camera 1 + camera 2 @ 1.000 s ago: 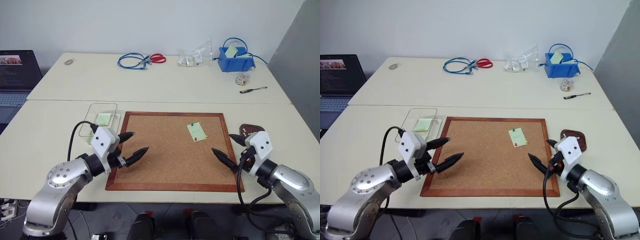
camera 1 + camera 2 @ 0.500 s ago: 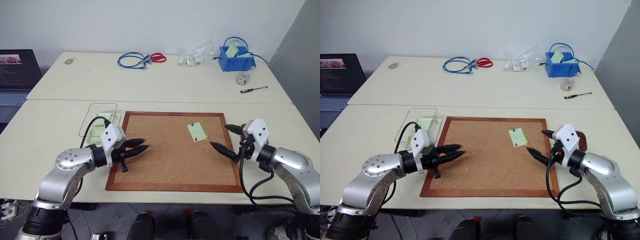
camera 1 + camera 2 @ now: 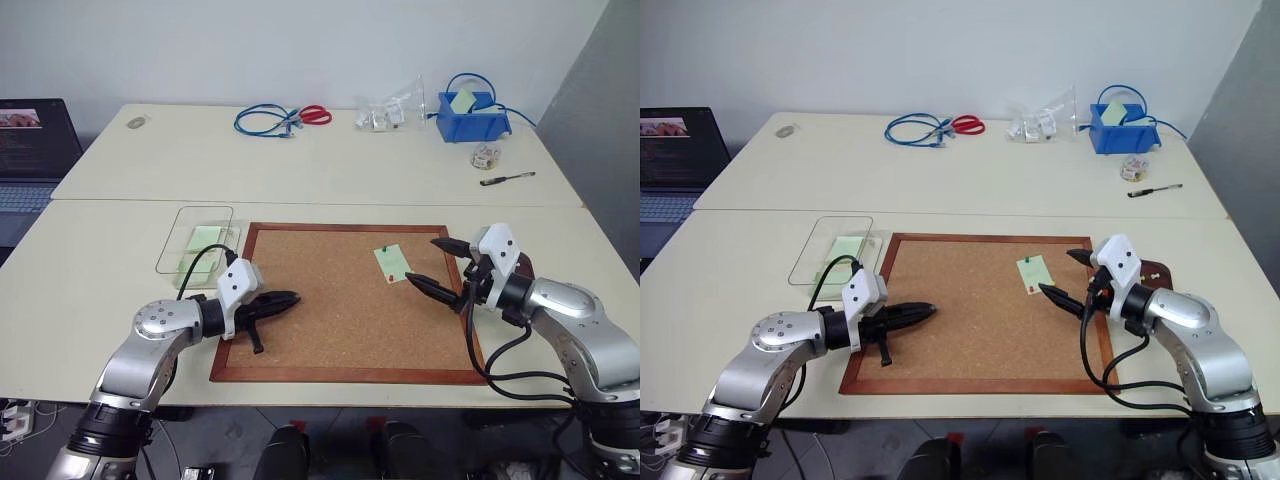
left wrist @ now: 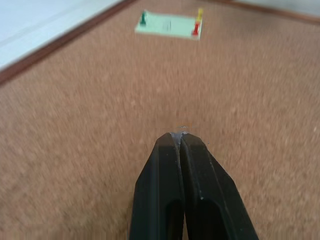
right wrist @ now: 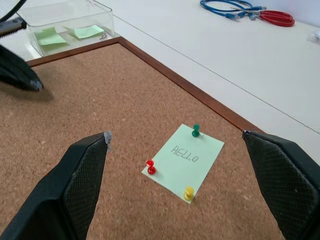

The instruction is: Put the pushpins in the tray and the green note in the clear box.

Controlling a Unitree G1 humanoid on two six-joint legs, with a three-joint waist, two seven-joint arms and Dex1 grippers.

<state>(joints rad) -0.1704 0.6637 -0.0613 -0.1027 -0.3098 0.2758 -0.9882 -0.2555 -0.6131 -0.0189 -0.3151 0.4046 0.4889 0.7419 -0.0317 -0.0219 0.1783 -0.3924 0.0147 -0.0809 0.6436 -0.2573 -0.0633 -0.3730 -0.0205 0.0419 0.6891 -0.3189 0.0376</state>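
— So where do things stand?

— Well, the green note (image 5: 182,156) lies pinned on the cork board (image 3: 330,330), toward its far right part, with the green pushpin (image 5: 195,131), the red pushpin (image 5: 150,165) and the yellow pushpin (image 5: 188,193) all stuck through it. The right tool (image 3: 438,265) hovers just beside it, fingers spread wide, nothing in them.

— And the left one?

— The left tool (image 3: 290,297) is pressed shut and empty, low over the board's left side, well apart from the note.

— How should it go?

— I'd say narrow the right fingers first, take one pin head squarely and pull it straight out, so the paper doesn't tear. The dark tray (image 3: 1152,270) sits just behind that arm on the bench (image 3: 100,270); the clear box (image 3: 196,239) waits left of the board.
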